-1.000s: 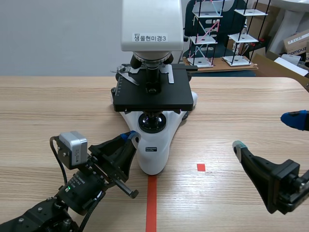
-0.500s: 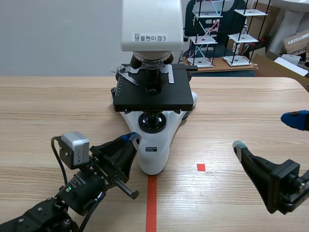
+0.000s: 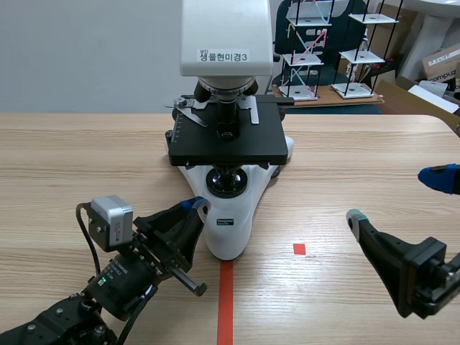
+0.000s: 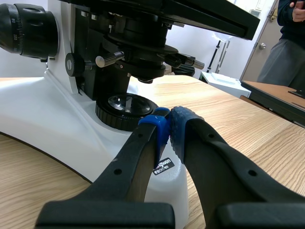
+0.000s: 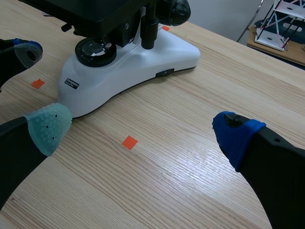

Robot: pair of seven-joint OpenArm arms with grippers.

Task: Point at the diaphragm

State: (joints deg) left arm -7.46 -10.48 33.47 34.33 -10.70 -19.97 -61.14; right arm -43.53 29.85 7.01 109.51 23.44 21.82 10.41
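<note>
A white microscope with a black stage stands mid-table. Under the stage sits the black diaphragm and condenser unit, above the round lamp lens in the base. My left gripper is shut on nothing. Its blue pads meet just in front of the base, aimed up toward that unit without touching it. My right gripper hangs open over bare wood to the right of the microscope, with nothing between its fingers.
An orange-red tape line and a small square mark the near table. Wire-frame racks and cardboard boxes stand beyond the far edge. A person stands off to the side.
</note>
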